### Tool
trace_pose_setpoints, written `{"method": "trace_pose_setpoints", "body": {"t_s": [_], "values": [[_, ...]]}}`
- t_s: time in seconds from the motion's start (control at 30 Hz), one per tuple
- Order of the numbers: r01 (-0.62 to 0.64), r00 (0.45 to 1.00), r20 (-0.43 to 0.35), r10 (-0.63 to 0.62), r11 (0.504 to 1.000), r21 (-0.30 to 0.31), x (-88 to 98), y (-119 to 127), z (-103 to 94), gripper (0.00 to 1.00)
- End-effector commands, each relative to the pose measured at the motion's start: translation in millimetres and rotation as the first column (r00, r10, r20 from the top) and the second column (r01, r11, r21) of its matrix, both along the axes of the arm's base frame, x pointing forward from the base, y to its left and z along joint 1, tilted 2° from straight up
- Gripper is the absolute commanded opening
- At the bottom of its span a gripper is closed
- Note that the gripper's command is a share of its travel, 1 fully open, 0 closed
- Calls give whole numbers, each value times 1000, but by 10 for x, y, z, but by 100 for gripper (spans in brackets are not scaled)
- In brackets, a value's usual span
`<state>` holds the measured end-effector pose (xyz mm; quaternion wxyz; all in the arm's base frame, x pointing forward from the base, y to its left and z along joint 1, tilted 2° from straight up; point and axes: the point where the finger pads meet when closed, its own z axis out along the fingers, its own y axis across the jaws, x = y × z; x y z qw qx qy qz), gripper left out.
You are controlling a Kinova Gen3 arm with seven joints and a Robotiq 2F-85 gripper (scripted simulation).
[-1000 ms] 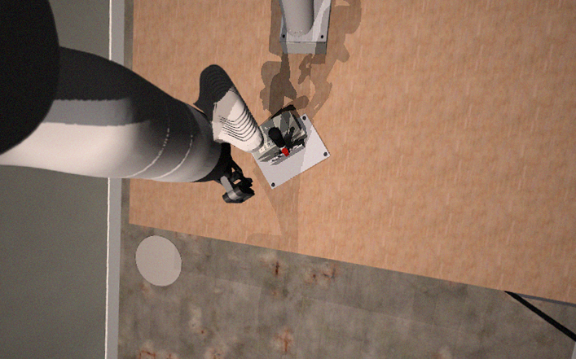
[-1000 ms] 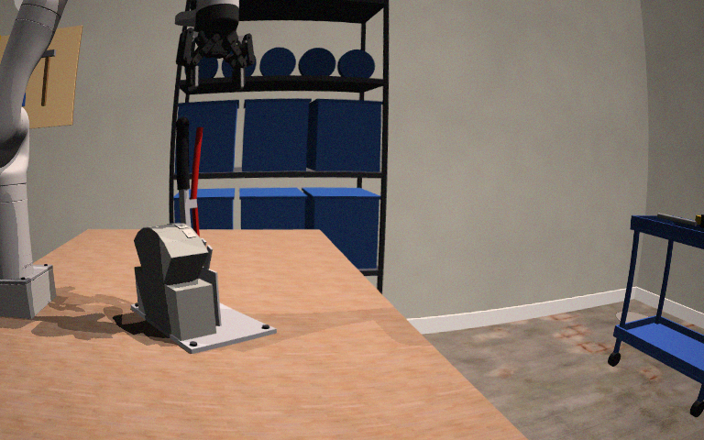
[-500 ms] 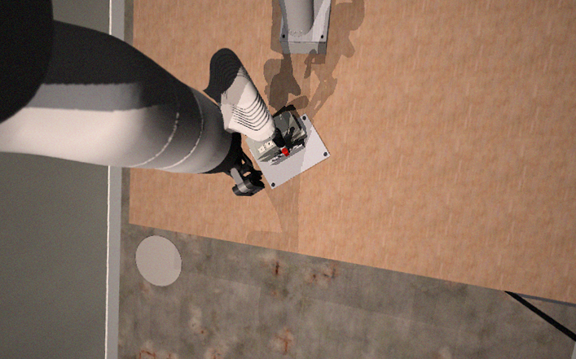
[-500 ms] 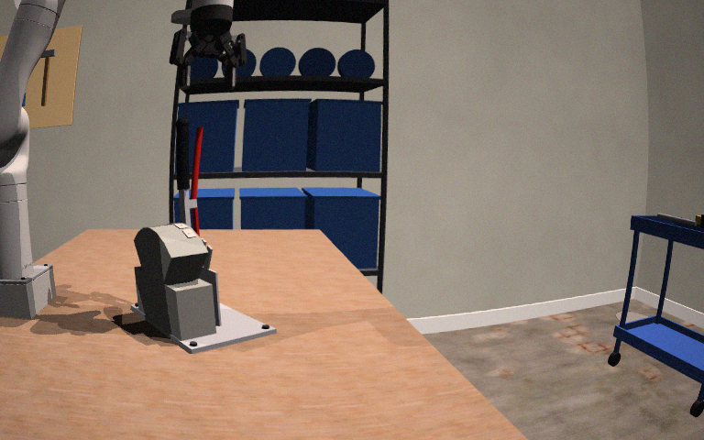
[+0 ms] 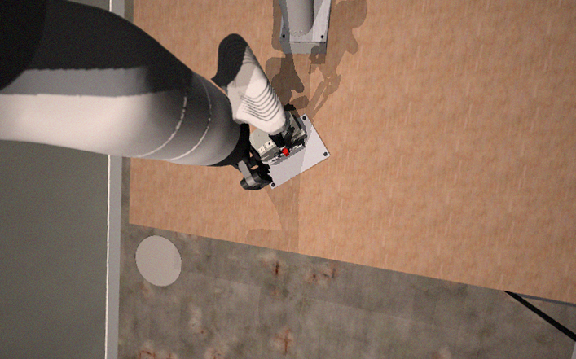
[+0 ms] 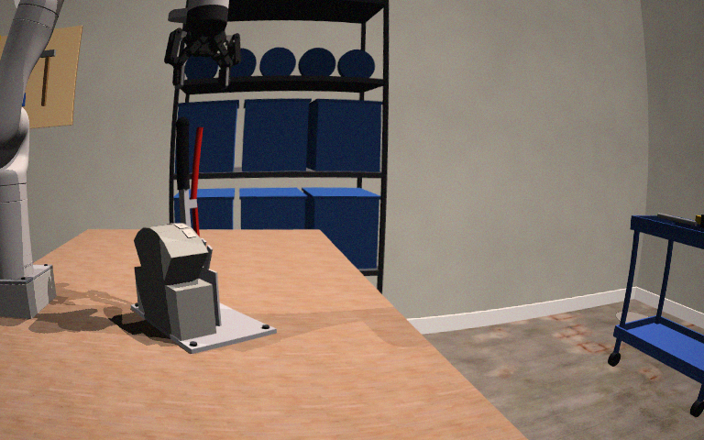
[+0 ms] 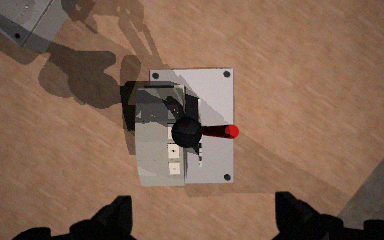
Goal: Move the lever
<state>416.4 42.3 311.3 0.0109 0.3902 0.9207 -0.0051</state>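
Observation:
The lever unit (image 6: 176, 282) is a grey housing on a light baseplate (image 7: 207, 125) on the wooden table. Its black handle (image 6: 182, 155) stands upright, with the red bar (image 6: 196, 163) close beside it and a small gap between them. From above, the wrist view shows the black handle top (image 7: 186, 131), the red bar tip (image 7: 230, 131) and small white number plates (image 7: 173, 159); the digits are too small to read. My gripper (image 6: 202, 64) hangs open and empty well above the handle, fingers pointing down. The fingertips show at the bottom of the wrist view (image 7: 205, 222).
My arm's base (image 6: 23, 290) stands on the table to the left of the unit. A black shelf with blue boxes (image 6: 280, 135) stands behind the table. A blue cart (image 6: 664, 305) stands on the floor at the right.

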Motion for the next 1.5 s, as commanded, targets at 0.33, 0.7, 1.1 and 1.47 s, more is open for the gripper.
{"method": "trace_pose_setpoints", "body": {"t_s": [0.33, 0.7, 1.1, 1.47], "values": [[5, 1000, -15, -4, 1000, 14, -91, 85, 45, 100], [12, 999, -33, -11, 1000, 26, -178, 155, 74, 100], [16, 999, -44, -14, 999, 34, -233, 199, 92, 100], [18, 999, -51, -16, 999, 38, -266, 224, 102, 100]]}}
